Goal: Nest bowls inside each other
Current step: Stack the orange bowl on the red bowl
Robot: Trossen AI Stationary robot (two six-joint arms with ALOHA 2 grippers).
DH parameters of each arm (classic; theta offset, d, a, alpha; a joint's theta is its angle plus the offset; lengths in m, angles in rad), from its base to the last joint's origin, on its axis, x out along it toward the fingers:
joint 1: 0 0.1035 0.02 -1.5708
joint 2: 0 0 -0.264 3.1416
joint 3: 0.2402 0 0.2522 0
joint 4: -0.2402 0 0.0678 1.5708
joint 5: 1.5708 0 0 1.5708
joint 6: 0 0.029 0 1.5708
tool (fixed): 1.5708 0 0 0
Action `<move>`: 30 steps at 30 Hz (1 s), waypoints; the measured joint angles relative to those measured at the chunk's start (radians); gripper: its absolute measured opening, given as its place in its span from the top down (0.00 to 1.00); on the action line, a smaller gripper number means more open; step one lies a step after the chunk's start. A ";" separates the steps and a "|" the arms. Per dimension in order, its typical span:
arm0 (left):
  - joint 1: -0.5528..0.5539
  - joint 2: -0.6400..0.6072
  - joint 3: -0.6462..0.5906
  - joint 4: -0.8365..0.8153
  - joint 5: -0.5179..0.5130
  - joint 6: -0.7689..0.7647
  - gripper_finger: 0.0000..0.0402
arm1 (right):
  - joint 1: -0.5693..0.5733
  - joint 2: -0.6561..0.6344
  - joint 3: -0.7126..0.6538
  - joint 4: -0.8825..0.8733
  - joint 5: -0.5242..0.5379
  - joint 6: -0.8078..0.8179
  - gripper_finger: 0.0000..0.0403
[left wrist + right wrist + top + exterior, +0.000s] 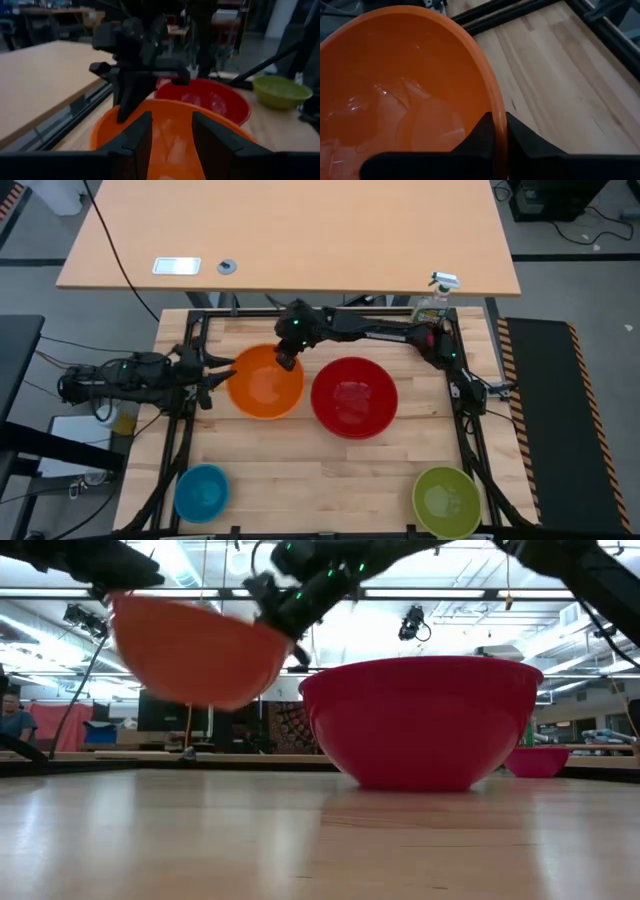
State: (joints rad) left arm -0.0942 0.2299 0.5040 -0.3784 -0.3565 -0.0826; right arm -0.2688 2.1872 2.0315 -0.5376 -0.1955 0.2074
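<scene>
The orange bowl (265, 382) hangs above the table's left-centre, with my right gripper (499, 120) shut on its far rim. Just to its right, the big red bowl (353, 396) stands on its base. The blue bowl (202, 491) sits at the near left and the lime green bowl (446, 500) at the near right. In the low view a magenta bowl (537, 761) shows behind the red one. My left gripper (218, 373) is open just off the orange bowl's left rim. Whether it touches the bowl I cannot tell. My right gripper pinches the orange bowl's rim (496, 102) on its far side, one finger inside the bowl and one outside. The fingers slant down from the table's far side. The bowl is lifted clear of the table and tilted (200, 655).
A clear spray bottle (436, 295) stands at the far right corner. Black frame rails (190, 330) run along the table's edges. A larger light wooden table (290, 230) lies beyond the far edge. Bare wood (320, 480) lies between the blue and green bowls.
</scene>
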 joint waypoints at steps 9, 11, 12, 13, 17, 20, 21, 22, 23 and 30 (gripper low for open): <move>-0.018 -0.034 0.000 -0.007 -0.001 0.000 0.65 | 0.074 -0.215 0.002 -0.292 0.061 -0.070 0.93; -0.018 -0.034 0.000 -0.007 -0.001 0.000 0.65 | 0.105 -0.251 -0.010 -0.391 0.132 -0.080 0.93; -0.018 -0.034 0.000 -0.007 -0.001 0.000 0.65 | 0.122 -0.268 -0.018 -0.434 0.176 -0.080 0.92; -0.018 -0.034 0.000 -0.007 -0.001 0.000 0.65 | 0.138 -0.286 -0.023 -0.477 0.221 -0.079 0.92; -0.018 -0.034 0.000 -0.007 -0.001 0.000 0.65 | 0.191 -0.374 -0.055 -0.606 0.391 -0.027 0.92; -0.018 -0.034 0.000 -0.007 -0.001 0.000 0.65 | 0.199 -0.435 -0.123 -0.642 0.435 0.032 0.93; -0.018 -0.034 0.000 -0.007 -0.001 0.000 0.65 | 0.195 -0.457 -0.155 -0.644 0.441 0.047 0.93; -0.018 -0.034 0.000 -0.007 -0.001 0.000 0.65 | 0.189 -0.480 -0.193 -0.645 0.452 0.060 0.93; -0.018 -0.034 0.000 -0.007 -0.001 -0.001 0.65 | 0.180 -0.505 -0.231 -0.640 0.465 0.073 0.93; -0.018 -0.034 0.000 -0.007 -0.001 -0.008 0.65 | 0.066 -0.687 -0.618 -0.440 0.418 0.105 0.93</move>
State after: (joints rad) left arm -0.1120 0.1963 0.5041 -0.3855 -0.3576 -0.0908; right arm -0.2023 1.4999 1.4140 -0.9771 0.2224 0.3122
